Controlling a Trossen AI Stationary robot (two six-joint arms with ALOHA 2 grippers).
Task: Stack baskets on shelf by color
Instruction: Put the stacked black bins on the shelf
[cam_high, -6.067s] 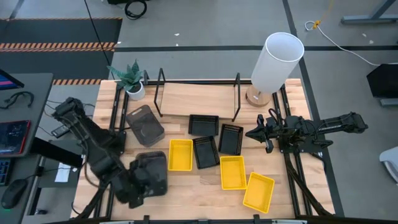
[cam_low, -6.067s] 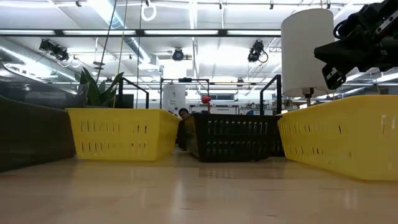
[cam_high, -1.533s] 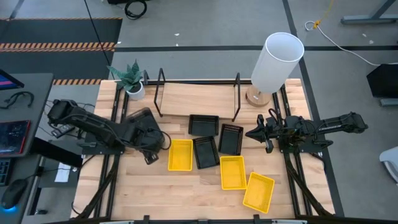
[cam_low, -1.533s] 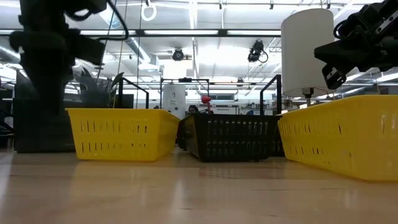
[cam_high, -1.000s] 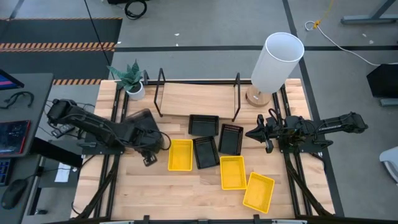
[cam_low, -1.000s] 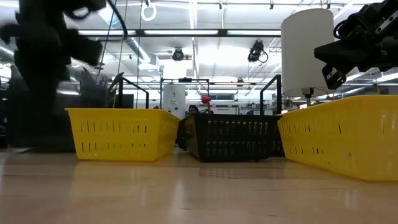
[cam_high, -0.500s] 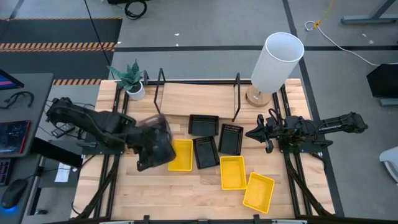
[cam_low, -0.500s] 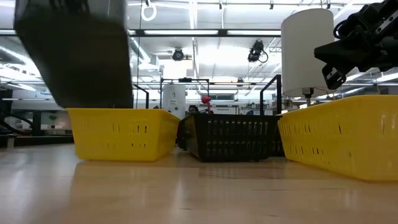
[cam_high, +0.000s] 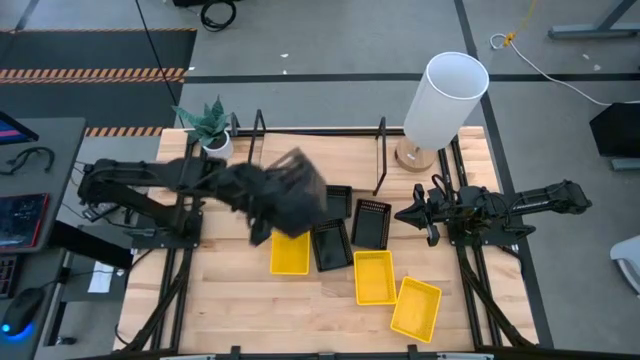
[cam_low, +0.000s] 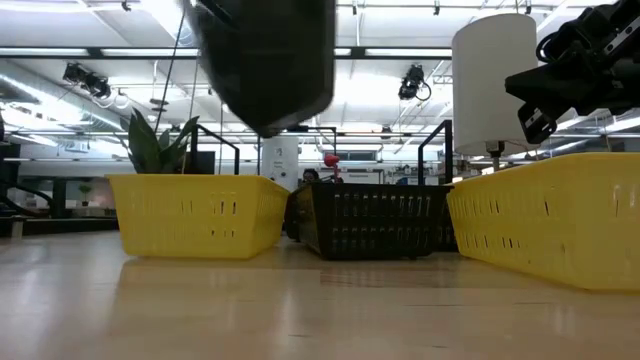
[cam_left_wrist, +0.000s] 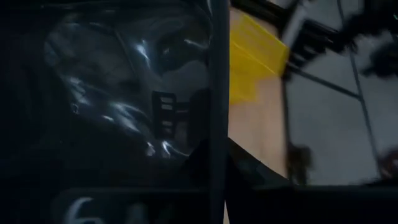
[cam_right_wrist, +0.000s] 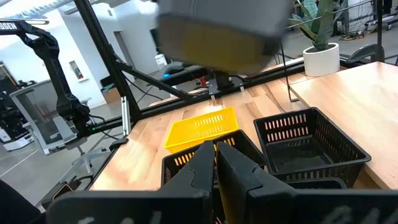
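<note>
My left gripper (cam_high: 258, 198) is shut on a dark grey basket (cam_high: 297, 190), held high above the table in front of the shelf (cam_high: 320, 158); the low view shows the same basket (cam_low: 268, 60) up in the air. Black baskets (cam_high: 327, 200) (cam_high: 371, 222) (cam_high: 330, 245) and yellow baskets (cam_high: 290, 250) (cam_high: 374, 277) (cam_high: 415, 307) rest flat on the tabletop's middle. My right gripper (cam_high: 415, 215) waits shut at the table's right, level, touching nothing. My left gripper holds the grey basket by one side wall (cam_left_wrist: 217, 106), which runs edge-on between the two fingers, one finger (cam_left_wrist: 198, 158) on the inner side and one on the outer. The basket is lifted clear of the table and tilted, out ahead of the fingers.
A white lamp (cam_high: 447, 98) stands at the far right corner and a potted plant (cam_high: 210, 125) at the far left, beside the shelf's upright loops (cam_high: 258, 135). Bare wood lies along the near edge on the left (cam_high: 200, 310).
My left gripper has lifted the grey basket off the table's left part and carried it up, toward the right and the far edge, past the yellow basket to the front of the shelf, tipping as it rose. It went from partly open to shut.
</note>
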